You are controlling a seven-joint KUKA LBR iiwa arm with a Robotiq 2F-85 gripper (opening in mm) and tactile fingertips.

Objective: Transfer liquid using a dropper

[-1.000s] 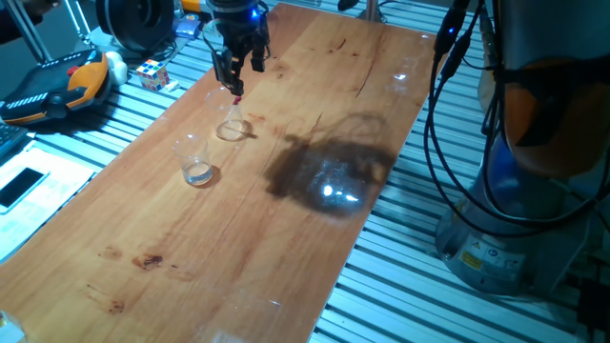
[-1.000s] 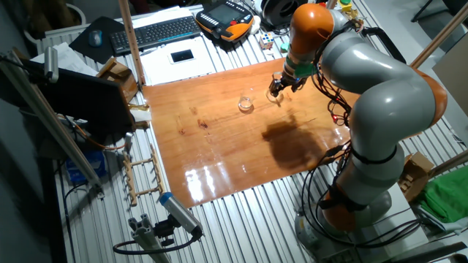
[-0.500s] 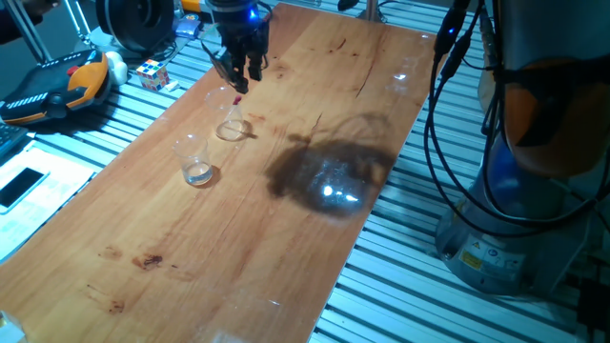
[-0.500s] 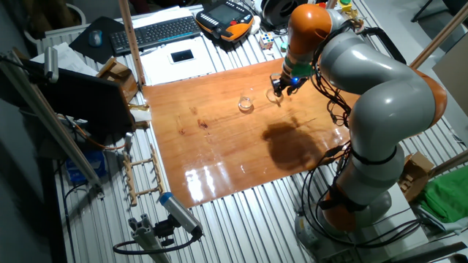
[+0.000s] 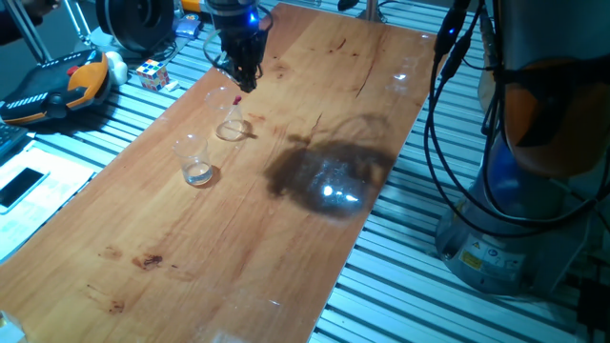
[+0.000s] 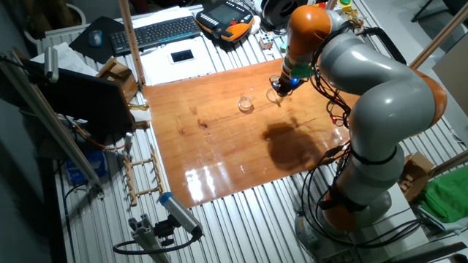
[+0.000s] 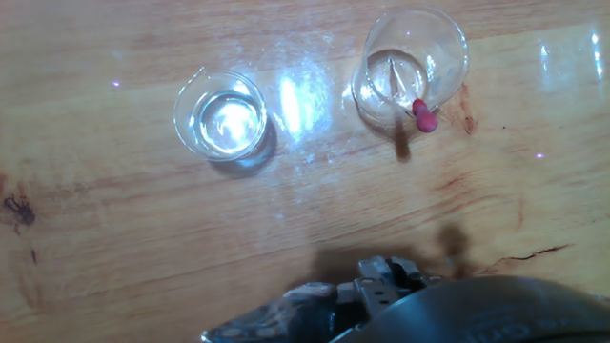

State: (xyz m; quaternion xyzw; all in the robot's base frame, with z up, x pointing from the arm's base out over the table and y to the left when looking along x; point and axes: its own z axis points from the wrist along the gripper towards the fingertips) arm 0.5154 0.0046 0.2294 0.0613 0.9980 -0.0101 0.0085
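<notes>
Table [image 5: 286,229] edge near; hand [image 5: 240,80] above dropper [image 5: 234,107].

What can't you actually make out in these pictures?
- Gripper: open or shut is unclear; small in both fixed views, and the hand view cuts the fingers off at the bottom edge.
- Dropper contents: tube too thin to judge.
- Liquid: only a glint in the tumbler; depth unreadable.
</notes>
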